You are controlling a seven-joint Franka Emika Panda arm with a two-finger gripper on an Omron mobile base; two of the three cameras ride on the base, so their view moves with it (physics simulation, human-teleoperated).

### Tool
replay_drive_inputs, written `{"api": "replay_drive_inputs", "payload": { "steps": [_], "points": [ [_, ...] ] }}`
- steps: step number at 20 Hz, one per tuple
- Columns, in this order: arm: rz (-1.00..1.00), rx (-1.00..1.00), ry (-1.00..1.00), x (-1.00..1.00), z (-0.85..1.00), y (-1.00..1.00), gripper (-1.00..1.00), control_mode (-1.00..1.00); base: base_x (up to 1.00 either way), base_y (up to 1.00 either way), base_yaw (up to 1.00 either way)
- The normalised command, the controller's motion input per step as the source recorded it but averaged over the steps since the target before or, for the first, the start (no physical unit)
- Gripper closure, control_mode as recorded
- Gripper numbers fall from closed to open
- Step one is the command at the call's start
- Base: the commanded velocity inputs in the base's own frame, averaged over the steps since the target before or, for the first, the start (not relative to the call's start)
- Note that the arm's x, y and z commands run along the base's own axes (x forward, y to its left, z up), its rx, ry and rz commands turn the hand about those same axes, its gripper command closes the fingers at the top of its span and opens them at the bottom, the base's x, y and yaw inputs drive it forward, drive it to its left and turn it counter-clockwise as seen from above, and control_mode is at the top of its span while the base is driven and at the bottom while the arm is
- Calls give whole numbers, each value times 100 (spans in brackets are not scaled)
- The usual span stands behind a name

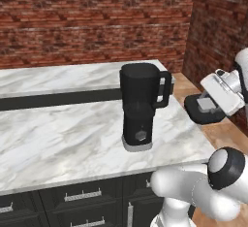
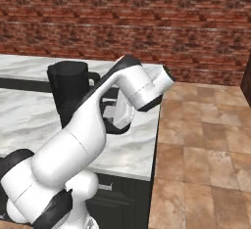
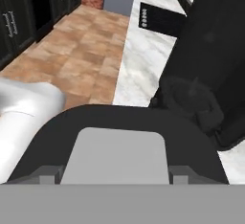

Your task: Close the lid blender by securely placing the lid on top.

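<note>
Blender (image 1: 140,102): upright on the marble counter (image 1: 58,134), jar uncovered, contents not visible.
Lid (image 1: 206,108): clamped in my gripper (image 1: 213,105), beside the jar.

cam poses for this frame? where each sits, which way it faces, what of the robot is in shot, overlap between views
Left base view: behind-left of the arm, facing the marble counter and blender; arm at right, carrying the lid.
Right base view: behind-right, facing the counter end and tiled floor; the arm covers part of the blender.
Hand view: on the hand, looking over the lid at the blender base and floor.
Shared: blender, lid, counter in all three.
</note>
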Motion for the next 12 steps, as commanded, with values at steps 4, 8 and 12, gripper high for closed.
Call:
{"api": "replay_drive_inputs", "payload": {
  "steps": [4, 8, 12],
  "points": [
    [0, 0, -24, -56, 100, 10, 100, -100, 0, 0, 0],
    [0, 0, -18, -13, 100, 47, 100, -100, 0, 0, 0],
    [0, 0, -12, 0, 100, 77, 100, -100, 0, 0, 0]
  ]
}}
